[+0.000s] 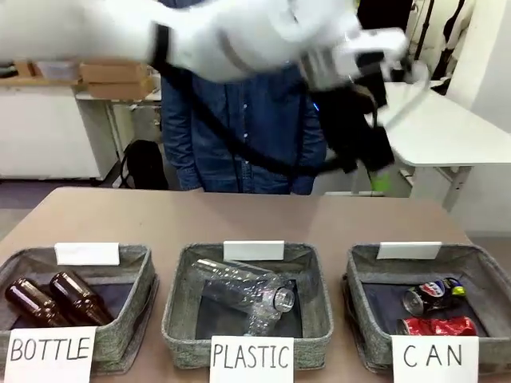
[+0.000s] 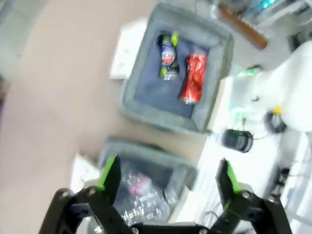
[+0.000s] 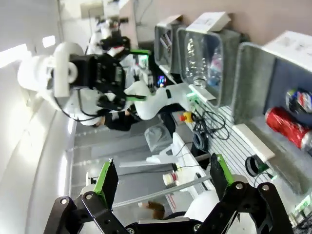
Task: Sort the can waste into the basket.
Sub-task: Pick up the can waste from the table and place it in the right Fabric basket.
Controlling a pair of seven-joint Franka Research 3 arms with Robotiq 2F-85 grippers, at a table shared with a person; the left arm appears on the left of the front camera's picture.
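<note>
Front view: both cans lie in the basket signed CAN, so we judge the sorting done.

We see the dark can (image 1: 432,294) with its round logo and the crushed red can (image 1: 437,325) lying side by side on the dark floor of the grey basket (image 1: 363,319), on our right. The brown bottles (image 1: 56,299) sit in the bin signed BOTTLE and the clear plastic bottle (image 1: 247,294) in the bin signed PLASTIC, each kind by its sign. Our left gripper (image 2: 168,183) hangs high above the bins, green-padded fingers (image 2: 109,173) wide apart and holding nothing, which suits an arm with nothing left to carry. Our right gripper (image 3: 163,178) is turned sideways off the table's edge, fingers likewise spread and empty.
</note>
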